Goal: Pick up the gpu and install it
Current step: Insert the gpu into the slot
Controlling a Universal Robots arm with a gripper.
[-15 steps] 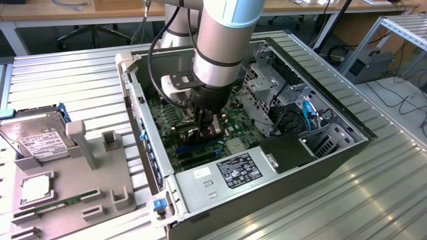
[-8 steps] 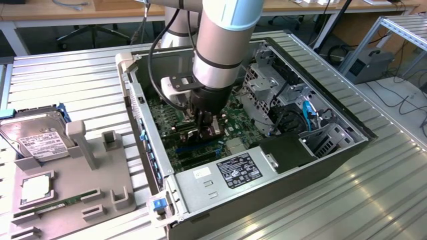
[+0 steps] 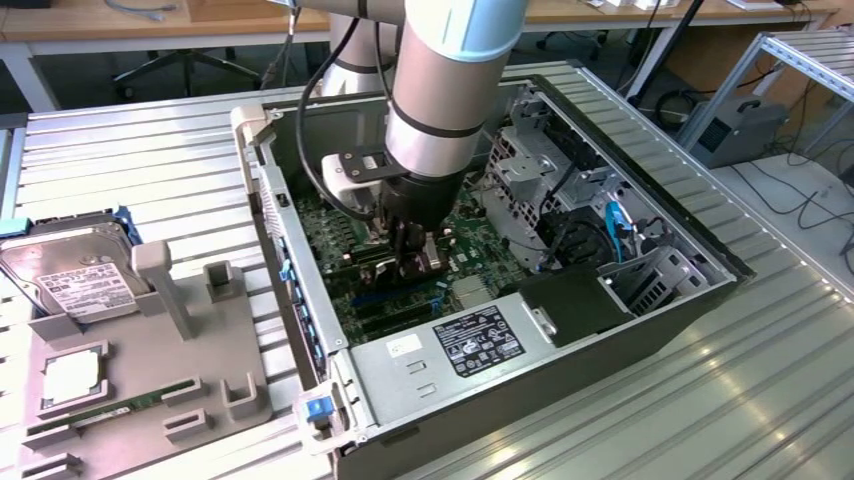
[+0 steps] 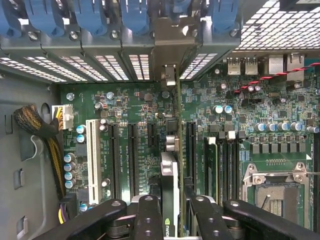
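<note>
Gripper [image 4: 170, 212] clamped on the gpu [image 4: 170, 185], card held edge-on above the motherboard [image 4: 235, 125], its silver bracket [image 4: 169, 45] near the rear slot covers, exterior view adds the open computer case [image 3: 534, 330], hard drive [image 3: 74, 275] outside the case.

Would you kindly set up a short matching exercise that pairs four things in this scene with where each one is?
Things:
1. gpu
2. hard drive
3. memory stick
4. power supply

Places:
A. lying in the grey holder tray, at its near end
B. held edge-on between the gripper's fingers, above the motherboard
C. resting at the tray's far end, white label up
D. mounted inside the computer case, at its near corner

Pairs: 1-B, 2-C, 3-A, 4-D
</note>
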